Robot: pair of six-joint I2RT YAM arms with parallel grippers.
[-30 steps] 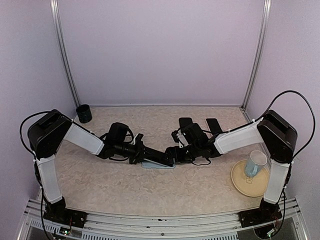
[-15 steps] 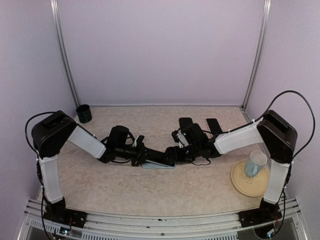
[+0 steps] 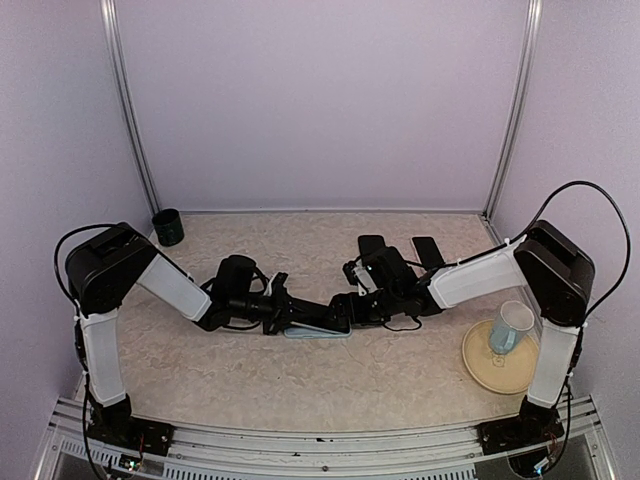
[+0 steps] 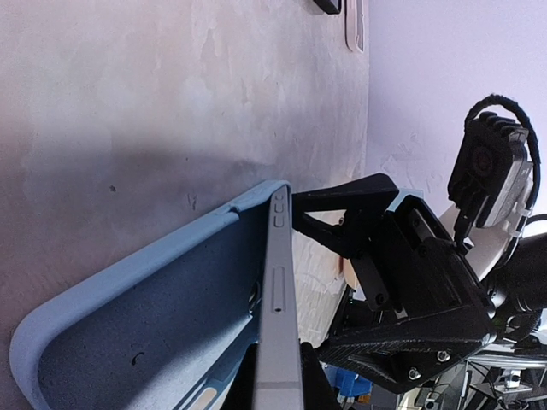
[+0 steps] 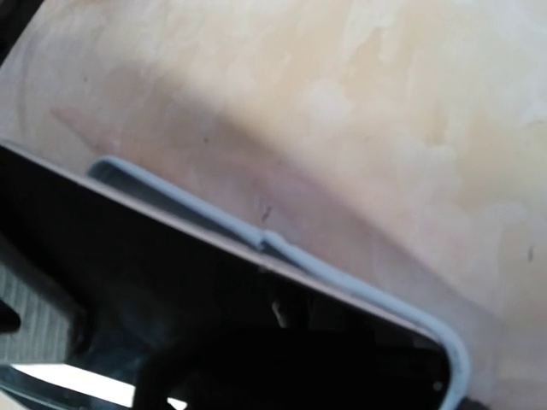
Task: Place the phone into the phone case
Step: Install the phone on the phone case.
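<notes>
A light-blue phone case lies flat at the table's middle; its inside shows in the left wrist view. The phone is dark with a grey edge and stands tilted over the case, its far end down at the case's rim. My left gripper is shut on the phone's near end, a finger on each face. My right gripper meets the phone's far end, one black finger at its corner. In the right wrist view the dark screen sits against the case rim; my right fingers are hidden there.
A black cup stands at the back left. Two dark flat items lie at the back middle. A tan plate with a pale mug sits at the right, by the right arm's base.
The left arm has shifted slightly to the right and lower, with the phone still in its grip. The right arm, phone and case hardly moved.
</notes>
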